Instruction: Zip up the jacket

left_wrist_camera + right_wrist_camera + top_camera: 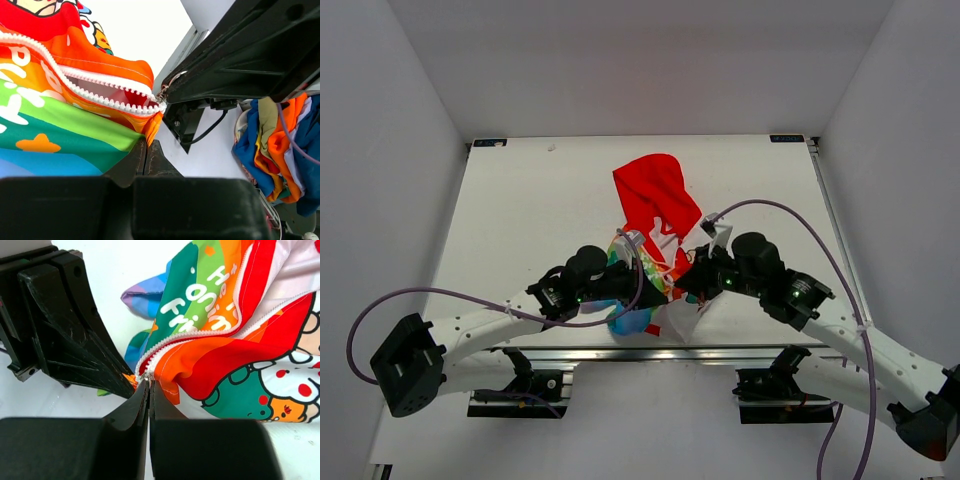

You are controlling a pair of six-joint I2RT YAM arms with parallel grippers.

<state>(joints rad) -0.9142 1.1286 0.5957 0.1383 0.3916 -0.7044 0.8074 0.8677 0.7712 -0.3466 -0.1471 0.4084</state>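
Observation:
The jacket (pixel 655 200) lies mid-table, red hood toward the back, rainbow front toward me. My left gripper (pixel 146 144) is shut on the orange bottom hem (pixel 152 125) just below the zipper's end. My right gripper (pixel 149 384) is shut on the small metal zipper slider (pixel 146 375) at the bottom of the white teeth (pixel 200 335). In the left wrist view the right gripper's black fingers (pixel 240 60) meet the slider (pixel 162 93). Above it the two tooth rows (pixel 90 92) gape apart. From above, both grippers (pixel 668 288) meet at the jacket's near edge.
The table's near edge with a metal rail (pixel 650 353) lies just under the grippers. A heap of coloured clothes (pixel 275 145) shows past the table edge in the left wrist view. White walls enclose the table (pixel 540 190) on three sides.

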